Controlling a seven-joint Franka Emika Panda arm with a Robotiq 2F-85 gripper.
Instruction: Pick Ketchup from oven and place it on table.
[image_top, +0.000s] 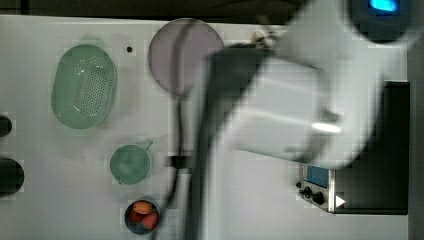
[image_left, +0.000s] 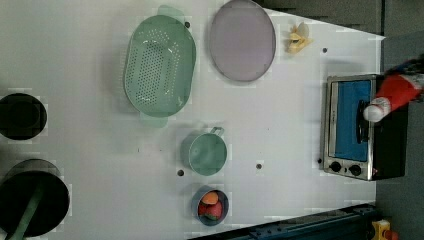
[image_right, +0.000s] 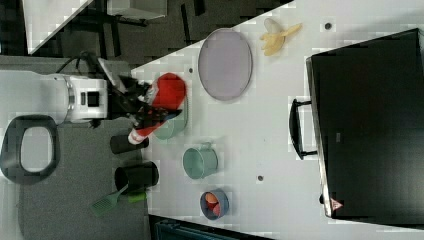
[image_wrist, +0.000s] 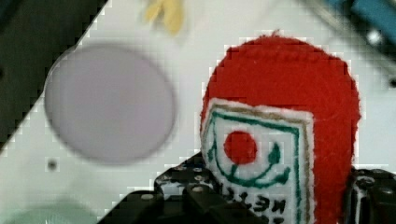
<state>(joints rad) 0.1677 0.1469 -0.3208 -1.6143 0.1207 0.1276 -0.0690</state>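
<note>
**A:** Where do we see the ketchup (image_right: 162, 97) right now?

**B:** In the jaws of the gripper (image_right: 142, 107). In the right view we see the arm holding it in the air, above the worktop (image_right: 260, 145) edge near the green strainer, well apart from the oven (image_right: 367, 122). The jaws are closed around the bottle's body, one on each side of the label, as we see in the wrist view (image_wrist: 280, 154).

**A:** And which way does it point?

**B:** In the right view its long axis runs diagonally: the white cap sits toward the right view's lower left, the rounded red base toward the upper right. In the left view (image_left: 395, 95) the bottle shows in front of the oven (image_left: 350, 125), cap toward the left view's left and slightly down, overlapping the blue glass door by the handle, red body running off to the right.

**A:** What else do we have on the worktop?

**B:** In the left view, a pale purple plate (image_left: 242, 40), a green strainer (image_left: 159, 65), a green cup (image_left: 205, 152) and a small bowl of fruit (image_left: 210, 206).
</note>
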